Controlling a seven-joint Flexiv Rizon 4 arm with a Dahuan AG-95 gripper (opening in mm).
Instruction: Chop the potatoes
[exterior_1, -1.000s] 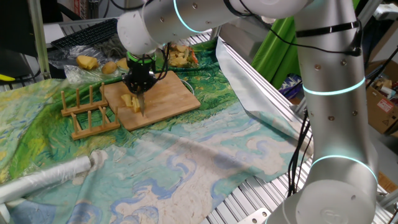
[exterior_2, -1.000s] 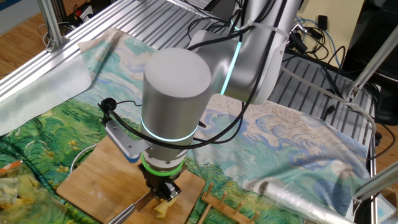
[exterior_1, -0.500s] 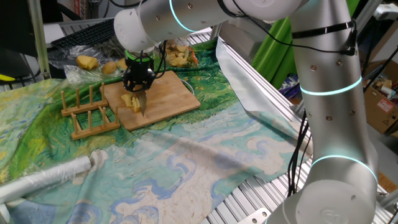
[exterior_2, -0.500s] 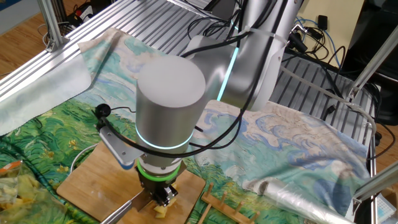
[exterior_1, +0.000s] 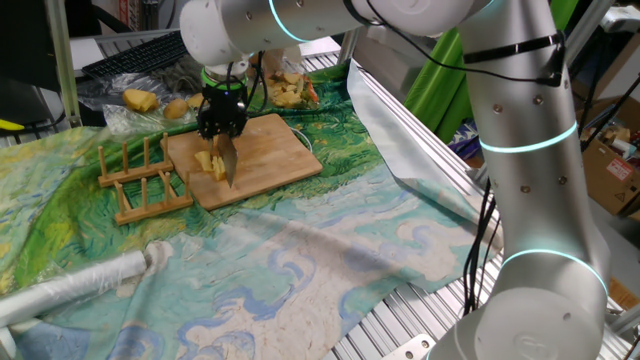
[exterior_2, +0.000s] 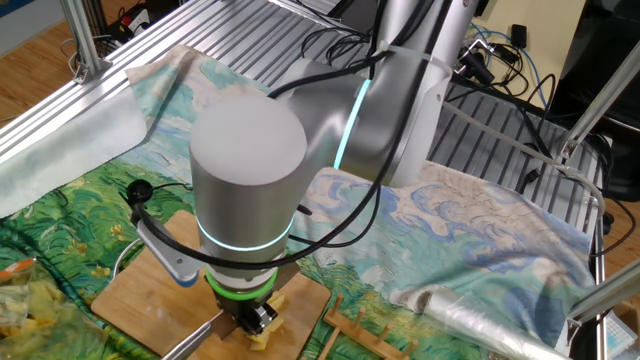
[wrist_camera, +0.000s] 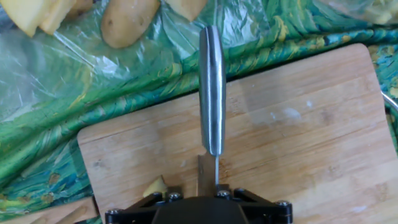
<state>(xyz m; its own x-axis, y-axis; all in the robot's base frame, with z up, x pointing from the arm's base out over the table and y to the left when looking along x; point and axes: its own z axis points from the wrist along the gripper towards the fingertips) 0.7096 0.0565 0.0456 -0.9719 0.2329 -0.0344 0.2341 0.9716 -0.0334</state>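
Though the gripper's (exterior_1: 222, 134) opening cannot be told, the potatoes (exterior_1: 209, 162) lie directly beneath it, touching the upright knife (wrist_camera: 211, 93) blade.

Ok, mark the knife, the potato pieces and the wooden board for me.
knife (wrist_camera: 212, 87), hand view, on the middle of the metal handle.
potato pieces (exterior_1: 208, 162), one fixed view, on the pale-yellow lump beside the blade.
wooden board (wrist_camera: 311, 143), hand view, on bare wood right of the knife.
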